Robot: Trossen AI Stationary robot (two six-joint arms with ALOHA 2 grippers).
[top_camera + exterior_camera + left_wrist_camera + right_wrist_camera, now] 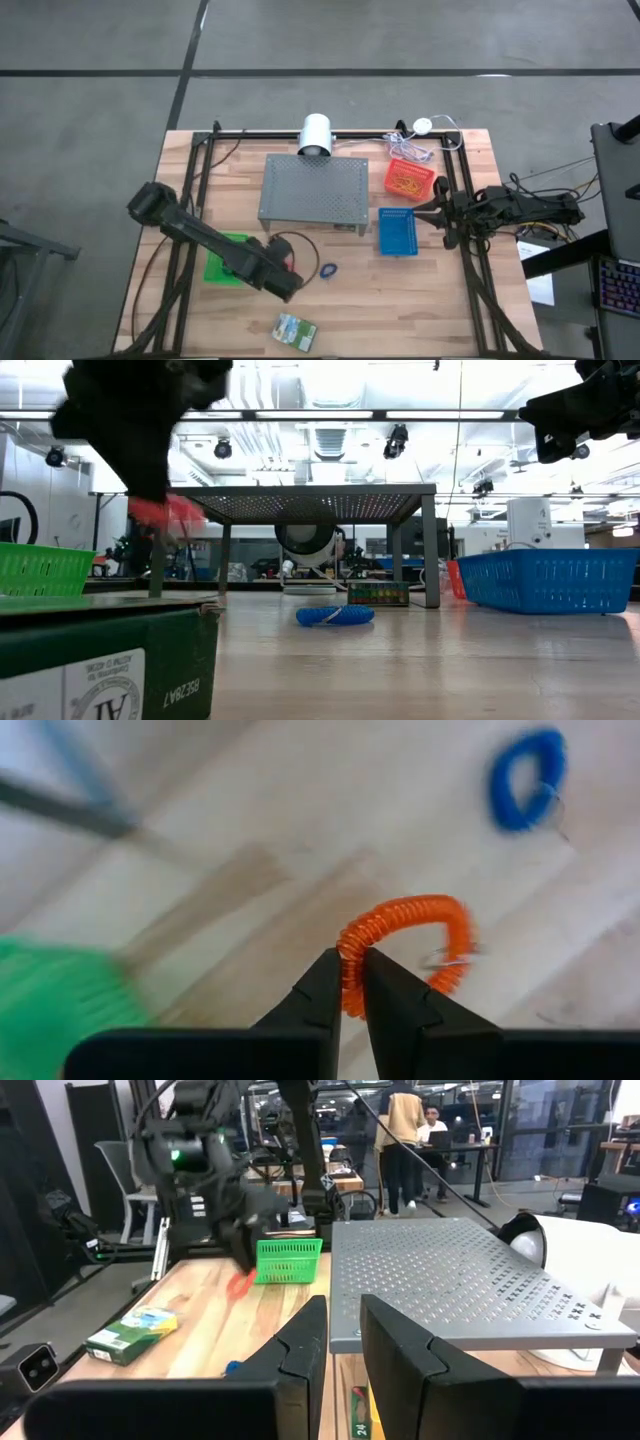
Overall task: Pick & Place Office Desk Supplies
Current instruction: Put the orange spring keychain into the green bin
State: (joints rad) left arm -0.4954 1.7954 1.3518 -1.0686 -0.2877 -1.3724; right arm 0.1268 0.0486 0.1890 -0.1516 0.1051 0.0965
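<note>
Left gripper [347, 982] is pinched on a red coiled band [405, 950], held clear above the desk [420, 300] just right of the green basket [228, 262]. A blue coiled band [328, 270] lies on the desk right of that gripper, apart from it. The green-and-yellow crayon box [296, 329] rests near the desk's front edge. Right gripper [343, 1342] hangs at the right side beside the blue basket [398, 232], fingers nearly pressed together, holding nothing. The red basket [409, 178] contains tan rubber bands [407, 181]. A grey perforated stand [315, 190] sits centre-far.
</note>
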